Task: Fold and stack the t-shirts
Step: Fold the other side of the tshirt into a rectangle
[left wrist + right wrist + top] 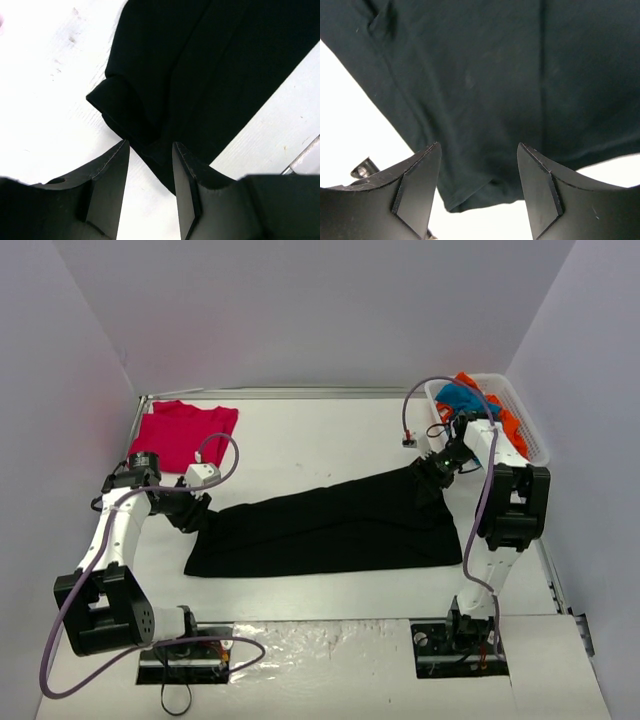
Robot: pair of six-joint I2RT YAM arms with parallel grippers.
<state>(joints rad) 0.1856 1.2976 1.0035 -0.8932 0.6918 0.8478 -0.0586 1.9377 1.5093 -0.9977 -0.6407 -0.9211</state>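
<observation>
The large black t-shirt (320, 525) lies folded lengthwise as a long band across the middle of the table. My left gripper (198, 517) is open at its left end; in the left wrist view the black t-shirt's folded corner (150, 125) lies just beyond the open fingers (112, 180). My right gripper (432, 468) is open at the upper right end; in the right wrist view the black t-shirt's edge (480, 185) lies between the open fingers (420, 185). The crimson-red t-shirt (182, 433) lies folded at the back left. Blue (462, 398) and orange (505, 420) t-shirts sit in the basket.
A white plastic basket (530, 440) stands at the back right by the wall. A small dark camera is mounted on the right arm. Grey walls enclose the table on three sides. Purple cables loop off both arms.
</observation>
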